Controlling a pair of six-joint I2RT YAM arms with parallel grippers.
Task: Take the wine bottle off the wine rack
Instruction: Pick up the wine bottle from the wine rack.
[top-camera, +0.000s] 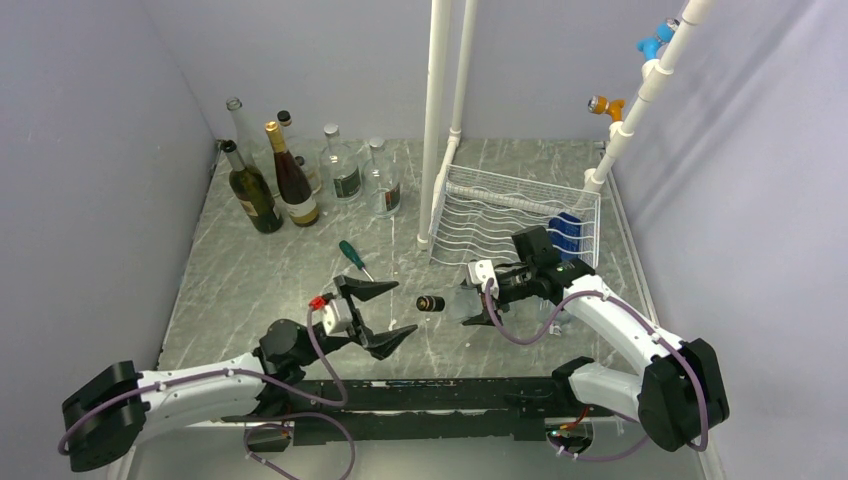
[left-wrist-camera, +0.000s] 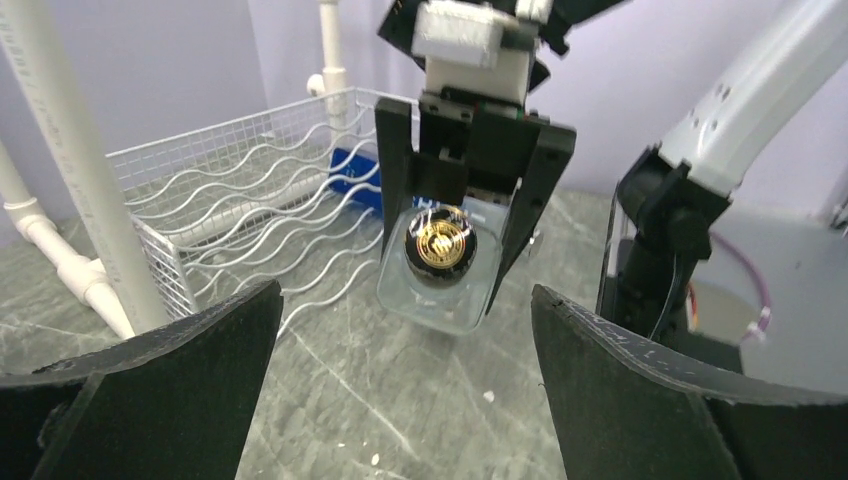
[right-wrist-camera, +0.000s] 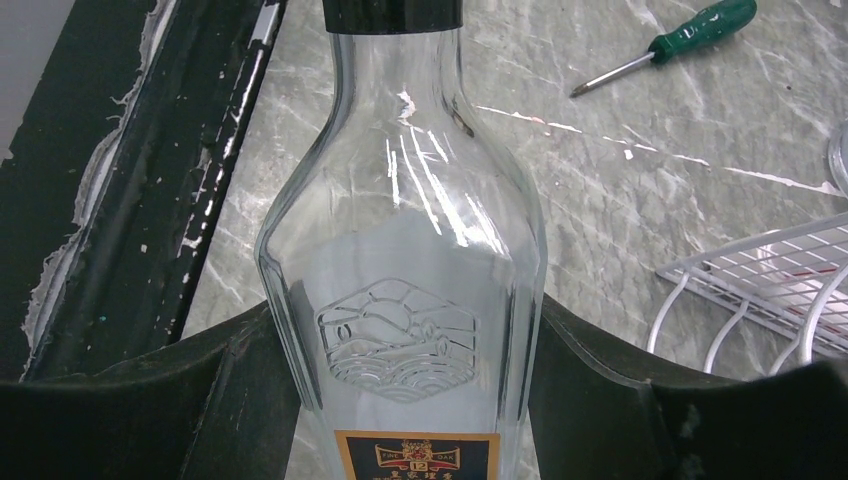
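Note:
My right gripper (top-camera: 480, 300) is shut on a clear glass bottle (top-camera: 452, 303) with a black cap and holds it lying flat, cap pointing left, in front of the white wire wine rack (top-camera: 500, 215). In the right wrist view the bottle (right-wrist-camera: 405, 270) sits between my two fingers, embossed emblem and label up. In the left wrist view the bottle (left-wrist-camera: 445, 262) faces me cap first, held in the right gripper, with the rack (left-wrist-camera: 240, 200) behind at left. My left gripper (top-camera: 385, 315) is open and empty, just left of the bottle's cap.
Several bottles (top-camera: 290, 185) stand at the back left of the marble table. A green-handled screwdriver (top-camera: 354, 258) lies mid-table and shows in the right wrist view (right-wrist-camera: 670, 45). White pipes (top-camera: 440, 110) rise beside the rack. A blue object (top-camera: 566, 235) sits at the rack's right end.

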